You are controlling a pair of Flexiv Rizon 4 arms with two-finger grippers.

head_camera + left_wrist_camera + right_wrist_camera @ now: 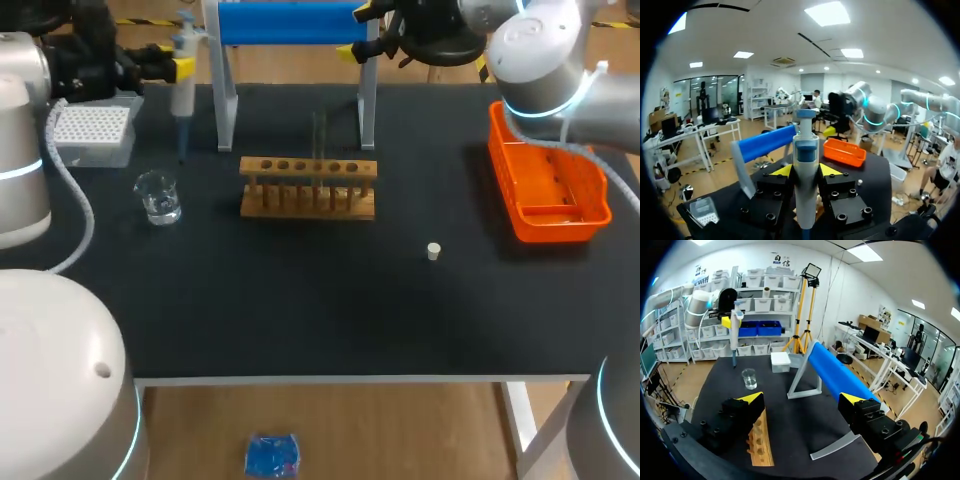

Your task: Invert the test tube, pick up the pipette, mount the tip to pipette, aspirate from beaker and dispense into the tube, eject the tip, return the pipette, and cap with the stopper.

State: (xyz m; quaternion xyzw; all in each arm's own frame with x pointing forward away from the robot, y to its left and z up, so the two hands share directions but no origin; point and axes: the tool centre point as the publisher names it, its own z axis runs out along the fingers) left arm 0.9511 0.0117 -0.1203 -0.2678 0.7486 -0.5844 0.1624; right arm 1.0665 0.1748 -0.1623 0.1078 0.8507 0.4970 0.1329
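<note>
Holding the blue-and-white plastic pipette [183, 70] in my left gripper [181, 68], both fingers clamping its body. Its long axis is running vertical, narrow end pointing down at the black table [300, 300], plunger up. It's hanging at the far left, between the white tip box [92, 130] and the blue-barred metal stand [290, 22], with the small clear glass beaker [158, 196] sitting nearer. My right gripper [358, 32] is gaping wide, gripping nothing, by the stand's right end. The wooden tube rack [308, 187] is sitting mid-table.
</note>
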